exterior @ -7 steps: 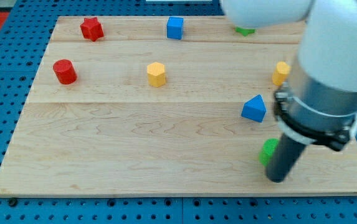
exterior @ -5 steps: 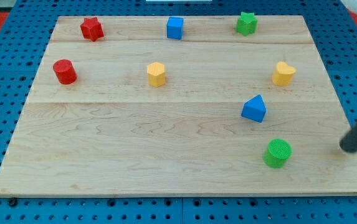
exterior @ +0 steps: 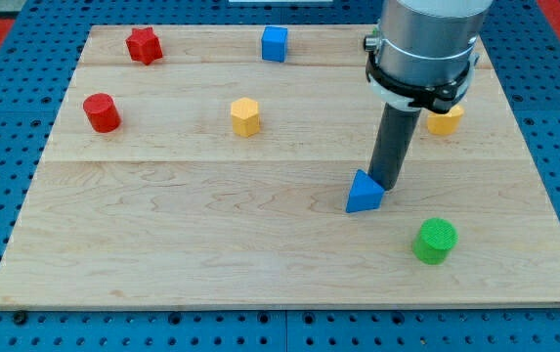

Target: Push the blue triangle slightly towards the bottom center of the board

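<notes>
The blue triangle lies on the wooden board, right of centre and in the lower half. My tip rests against its upper right side, touching it. The dark rod rises from there to the grey and white arm body at the view's top right.
A green cylinder stands below and right of the triangle. A yellow block is partly hidden behind the arm. A yellow hexagon, red cylinder, red star and blue cube lie farther up and left.
The arm swung from the board's right edge to above the triangle. The blue triangle has slid down and to the left. The arm now hides the green star at the top.
</notes>
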